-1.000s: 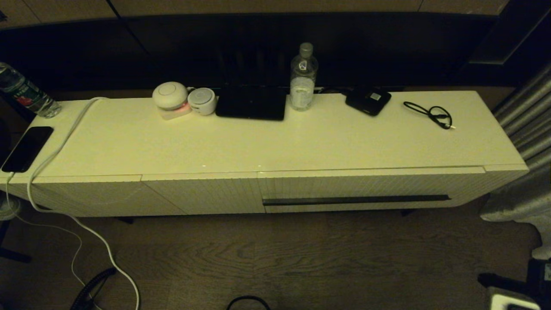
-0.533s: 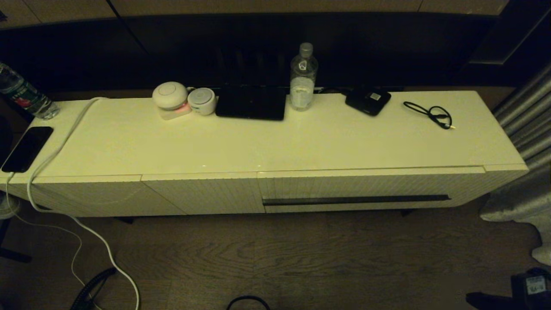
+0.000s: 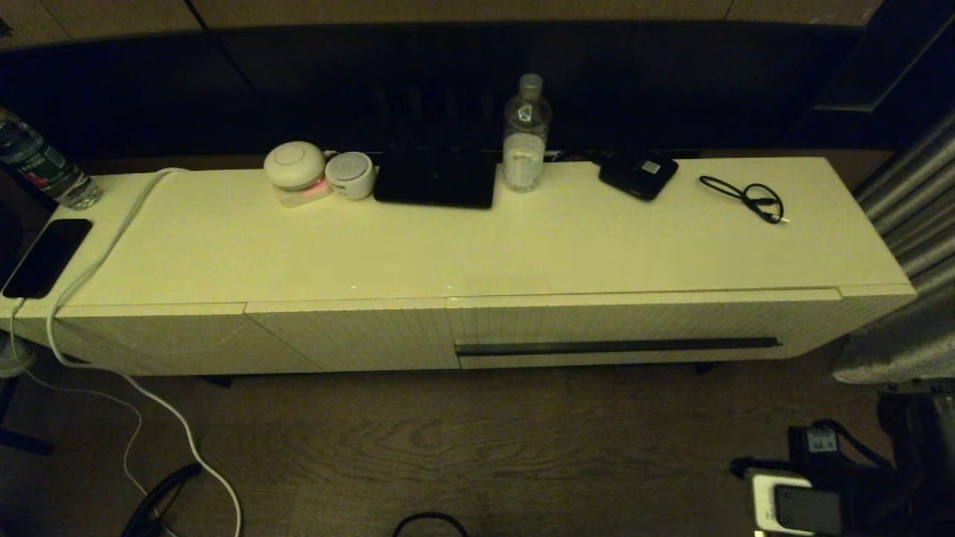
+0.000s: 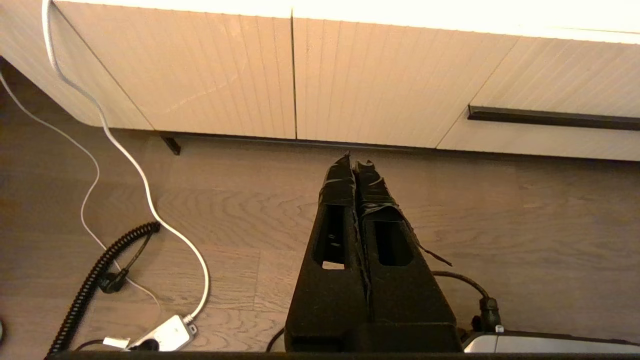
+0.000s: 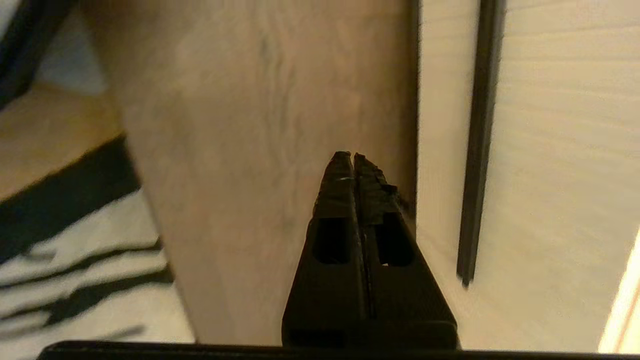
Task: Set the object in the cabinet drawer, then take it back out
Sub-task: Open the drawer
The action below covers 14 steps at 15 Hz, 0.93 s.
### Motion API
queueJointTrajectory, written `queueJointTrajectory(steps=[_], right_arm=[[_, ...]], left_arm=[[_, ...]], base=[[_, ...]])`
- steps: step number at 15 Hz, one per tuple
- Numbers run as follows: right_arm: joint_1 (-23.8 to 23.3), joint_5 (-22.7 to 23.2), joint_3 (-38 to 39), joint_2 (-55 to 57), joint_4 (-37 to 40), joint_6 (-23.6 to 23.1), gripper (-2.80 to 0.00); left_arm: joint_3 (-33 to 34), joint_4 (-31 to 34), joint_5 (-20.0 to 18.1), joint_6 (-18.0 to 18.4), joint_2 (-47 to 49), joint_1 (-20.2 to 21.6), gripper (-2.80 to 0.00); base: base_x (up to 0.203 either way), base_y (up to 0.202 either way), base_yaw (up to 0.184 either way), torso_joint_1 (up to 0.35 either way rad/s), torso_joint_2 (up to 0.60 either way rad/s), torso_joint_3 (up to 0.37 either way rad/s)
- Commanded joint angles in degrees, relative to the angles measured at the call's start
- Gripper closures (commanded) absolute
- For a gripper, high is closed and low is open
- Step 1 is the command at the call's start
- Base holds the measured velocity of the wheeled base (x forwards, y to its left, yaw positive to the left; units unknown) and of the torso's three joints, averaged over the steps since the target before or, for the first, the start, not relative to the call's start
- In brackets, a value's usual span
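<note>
- Step in hand: approach to the wide, shallow cream-white cabinet drawer (image 3: 642,322) with ribbed front, before opening. Drawer fully closed, front flush with the ribbed cream panels (image 3: 351,335) beside it.
- Task object: flat black box-like device (image 3: 435,177), lying on the cabinet top (image 3: 522,246) at the back edge, near the middle, just beside a clear plastic water bottle (image 3: 526,134). Not gripped, and well apart from both tools.
- Right tool (image 5: 354,157): fingers pressed together, holding nothing. Positioned low over the wooden floor (image 3: 477,447), near the right end of the drawer front, with the long dark horizontal handle slot (image 5: 477,150) close by but not touched.
- Left tool (image 4: 354,159): fingers closed, empty, hanging over the floor in front of the slotless ribbed panels. Judged idle.
- Next move, as judged: part the right tool's fingers, align them with the handle slot, hook one finger inside, pull straight outward.
- Requirement: pull square to the drawer front to avoid slipping off the shallow slot.
- Thereafter: pick up the flat black device from the back edge and lower it into the opened drawer.
</note>
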Motion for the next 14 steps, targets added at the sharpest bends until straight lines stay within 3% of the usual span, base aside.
queueJointTrajectory(steps=[1,7,14], right_arm=[[0.1,0.7,-1.6,9.2,-5.3,2.1,-2.80],[0.4,4.5,-4.6,15.8,-8.8,3.6,-2.80],[0.3,5.5,-10.3,21.7,-7.7,-1.3,-2.80]], left_arm=[[0.0,0.0,0.0,-0.1,-0.1,0.0,0.00],[0.0,0.0,0.0,-0.1,-0.1,0.0,0.00],[0.0,0.0,0.0,-0.1,-0.1,0.0,0.00]], base=[[0.000,0.000,0.000,0.000,0.00,0.000],[0.000,0.000,0.000,0.000,0.00,0.000],[0.000,0.000,0.000,0.000,0.00,0.000]])
